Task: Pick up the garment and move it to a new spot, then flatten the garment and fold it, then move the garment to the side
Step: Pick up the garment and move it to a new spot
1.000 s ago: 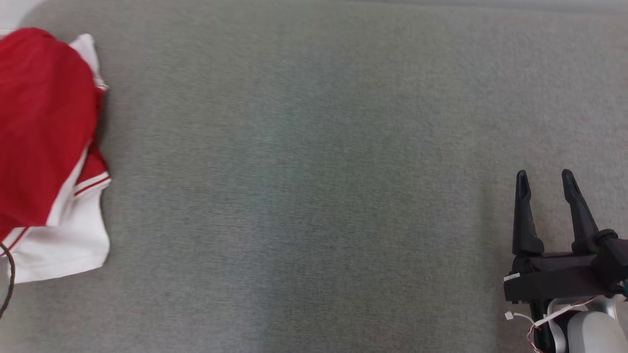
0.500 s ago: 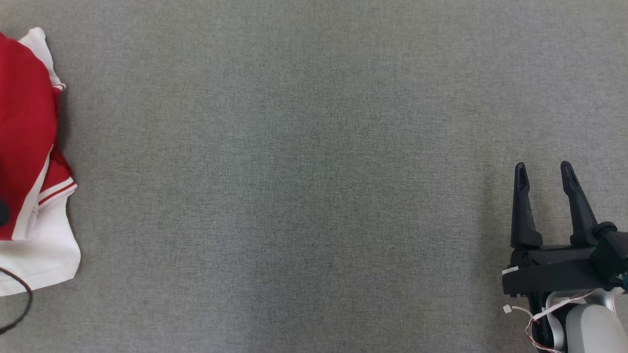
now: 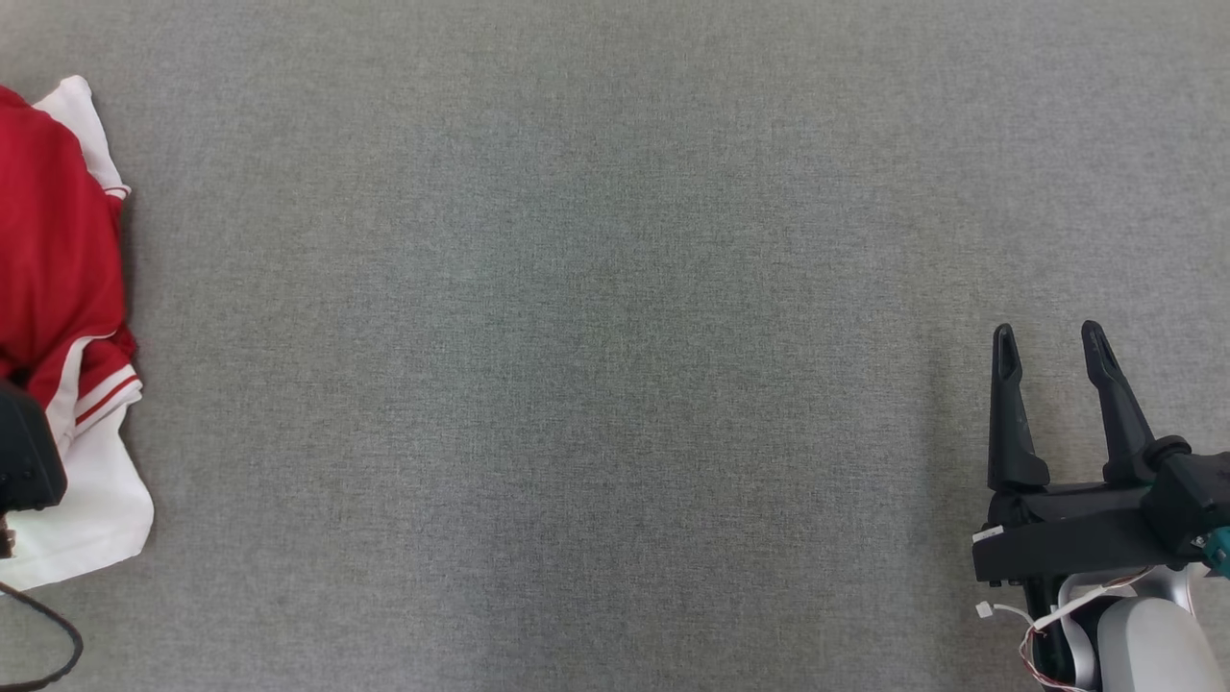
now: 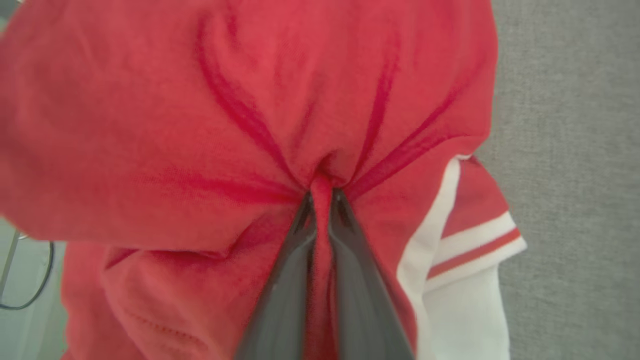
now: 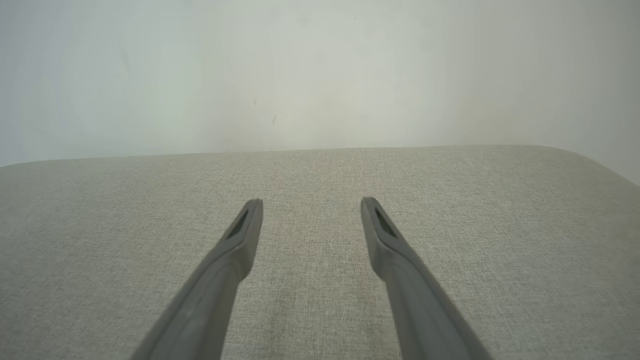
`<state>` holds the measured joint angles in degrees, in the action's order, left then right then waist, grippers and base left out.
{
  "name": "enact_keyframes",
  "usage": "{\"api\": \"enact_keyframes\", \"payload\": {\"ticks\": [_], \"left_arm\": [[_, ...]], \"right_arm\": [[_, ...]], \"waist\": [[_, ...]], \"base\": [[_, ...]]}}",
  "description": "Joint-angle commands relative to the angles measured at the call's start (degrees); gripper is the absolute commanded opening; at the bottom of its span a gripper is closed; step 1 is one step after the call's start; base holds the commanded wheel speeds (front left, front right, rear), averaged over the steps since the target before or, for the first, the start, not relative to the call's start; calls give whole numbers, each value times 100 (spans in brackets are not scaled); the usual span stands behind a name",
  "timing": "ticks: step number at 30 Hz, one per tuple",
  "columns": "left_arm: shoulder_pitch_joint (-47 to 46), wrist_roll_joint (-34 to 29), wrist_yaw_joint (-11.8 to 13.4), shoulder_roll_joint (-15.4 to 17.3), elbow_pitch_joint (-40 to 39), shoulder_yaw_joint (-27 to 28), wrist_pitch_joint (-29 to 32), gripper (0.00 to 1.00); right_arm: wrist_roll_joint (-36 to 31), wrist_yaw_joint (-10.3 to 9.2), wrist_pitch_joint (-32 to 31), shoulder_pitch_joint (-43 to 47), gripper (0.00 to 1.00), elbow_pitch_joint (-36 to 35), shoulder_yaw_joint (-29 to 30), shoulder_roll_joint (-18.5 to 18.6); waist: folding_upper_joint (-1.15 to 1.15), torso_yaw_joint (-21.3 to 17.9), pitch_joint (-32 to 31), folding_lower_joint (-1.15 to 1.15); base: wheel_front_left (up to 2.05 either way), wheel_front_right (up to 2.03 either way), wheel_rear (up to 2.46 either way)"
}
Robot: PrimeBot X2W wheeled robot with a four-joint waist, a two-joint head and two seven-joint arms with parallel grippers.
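Closing within the last second, the left gripper (image 4: 322, 194) now has its two dark fingers pinched together on a ridge of red cloth, and its dark body has come in at the left edge of the head view. Creases fan out from the pinch, so the grip looks to have gathered the top layer of the red-and-white shirt (image 4: 240, 100).

The shirt lies crumpled at the far left of the grey fabric-covered surface (image 3: 615, 288), red body uppermost. A white sleeve (image 4: 470, 300) with a red-striped cuff spills out beside it towards the open middle. A thin black cable (image 3: 58, 644) loops just beside the shirt's near edge.

Well apart, at the lower right, the right gripper (image 3: 1047, 332) hovers over bare surface with its fingers spread wide and nothing between them.

The shirt looks light, soft and limp. It will probably sag and trail when lifted, and a single-layer pinch may slip. A hold on a hem or shoulder seam would likely serve better for flattening.
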<state>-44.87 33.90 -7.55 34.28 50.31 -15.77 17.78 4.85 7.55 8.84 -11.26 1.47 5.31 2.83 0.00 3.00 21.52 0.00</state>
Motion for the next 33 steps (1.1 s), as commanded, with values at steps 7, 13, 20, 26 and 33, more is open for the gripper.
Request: {"api": "enact_keyframes", "payload": {"ticks": [7, 13, 20, 26, 33], "left_arm": [[-346, -378, 83, 103, 127, -173, -1111, 0], [-796, -576, 150, 187, -89, -171, -1999, 0], [-1494, -623, 98, 170, -797, -199, -2456, 0], [-2042, -659, 63, -124, -1705, -484, -2287, 0], [-2474, -640, 29, -646, -2610, -959, -1921, 0]], "right_arm": [[55, -12, 54, 93, 100, 103, 31, 9], [165, -12, 133, 182, 100, 287, -33, 9], [351, -12, 282, 284, 100, 560, -111, 9], [489, -12, 402, 321, 100, 773, -131, 9], [698, -12, 546, 265, 100, 1026, -296, 9]], "waist": [[0, 96, -269, 0], [0, 226, -635, 0], [0, 174, -991, 0], [0, -52, -1164, 0], [0, -557, -1266, 0]], "base": [[0, 0, 0], [0, 0, 0], [0, 0, 0], [0, 0, 0], [0, 0, 0]]}}
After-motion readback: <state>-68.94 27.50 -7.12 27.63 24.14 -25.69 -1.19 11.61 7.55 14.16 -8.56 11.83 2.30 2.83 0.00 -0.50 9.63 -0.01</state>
